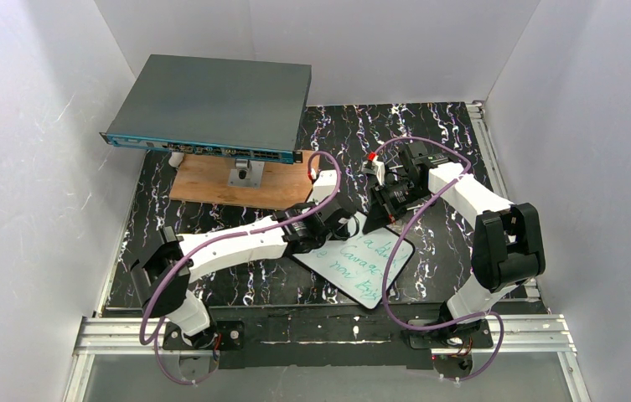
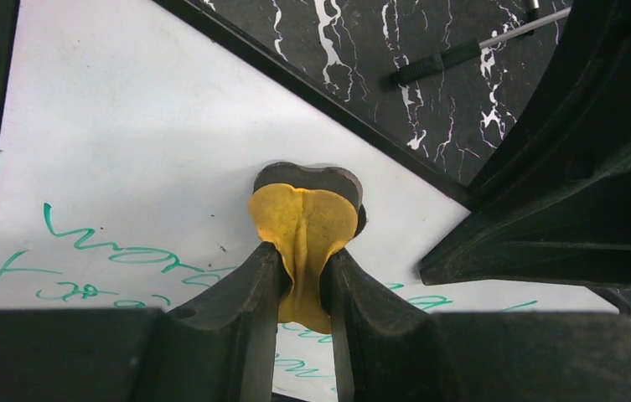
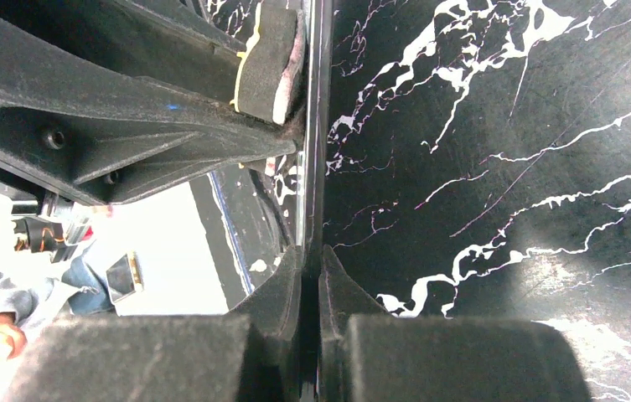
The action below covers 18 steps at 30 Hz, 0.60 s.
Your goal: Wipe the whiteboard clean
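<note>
The whiteboard [image 1: 360, 266] lies tilted on the black marbled table, with green handwritten lines [image 2: 98, 244] across its near part. My left gripper [image 2: 302, 255] is shut on a yellow eraser [image 2: 305, 219], and the eraser's dark felt face rests on the board's white surface [image 2: 127, 142] just above the writing. In the top view, the left gripper [image 1: 341, 224] sits over the board's far corner. My right gripper [image 1: 376, 219] is beside it. The right gripper [image 3: 312, 260] is shut on the whiteboard's thin edge [image 3: 316, 167], seen edge-on. The eraser [image 3: 266, 63] shows there too.
A large grey flat box [image 1: 211, 105] with a blue front edge stands at the back left over a brown wooden plank [image 1: 211, 180]. A black-and-silver screwdriver [image 2: 462, 54] lies on the table beyond the board. White walls close in on the left, right and back.
</note>
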Available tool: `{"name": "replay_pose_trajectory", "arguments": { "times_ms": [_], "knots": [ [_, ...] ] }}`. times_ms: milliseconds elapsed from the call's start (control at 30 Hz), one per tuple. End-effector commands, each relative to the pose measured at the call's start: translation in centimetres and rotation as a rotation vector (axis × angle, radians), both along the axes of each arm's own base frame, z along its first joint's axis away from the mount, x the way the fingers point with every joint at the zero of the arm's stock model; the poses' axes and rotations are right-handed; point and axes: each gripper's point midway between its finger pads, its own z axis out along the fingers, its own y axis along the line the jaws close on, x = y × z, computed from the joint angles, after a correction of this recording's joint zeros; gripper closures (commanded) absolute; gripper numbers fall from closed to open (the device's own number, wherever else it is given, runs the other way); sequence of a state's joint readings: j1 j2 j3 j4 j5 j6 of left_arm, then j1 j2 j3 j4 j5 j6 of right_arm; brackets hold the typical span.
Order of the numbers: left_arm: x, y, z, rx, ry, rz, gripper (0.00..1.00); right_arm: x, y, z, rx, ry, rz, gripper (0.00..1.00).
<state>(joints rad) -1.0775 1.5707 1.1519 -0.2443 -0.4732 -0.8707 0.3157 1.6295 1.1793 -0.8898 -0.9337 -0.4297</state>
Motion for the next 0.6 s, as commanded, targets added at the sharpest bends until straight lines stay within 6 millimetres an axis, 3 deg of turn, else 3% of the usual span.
{"name": "replay_pose_trajectory", "arguments": {
  "times_ms": [0,233,567],
  "knots": [
    [-1.6,-1.7,2.4,-0.088,-0.031,-0.065,1.00,-0.2,1.1,1.3,0.092,-0.080,0.068,0.99],
    [-4.8,-4.5,1.5,-0.147,0.033,-0.105,1.00,-0.2,1.1,1.3,0.094,-0.073,0.067,0.99],
    [-5.6,-4.3,-0.6,-0.080,0.058,-0.064,1.00,-0.3,1.1,1.3,0.092,-0.077,0.067,0.99]
  ]
}}
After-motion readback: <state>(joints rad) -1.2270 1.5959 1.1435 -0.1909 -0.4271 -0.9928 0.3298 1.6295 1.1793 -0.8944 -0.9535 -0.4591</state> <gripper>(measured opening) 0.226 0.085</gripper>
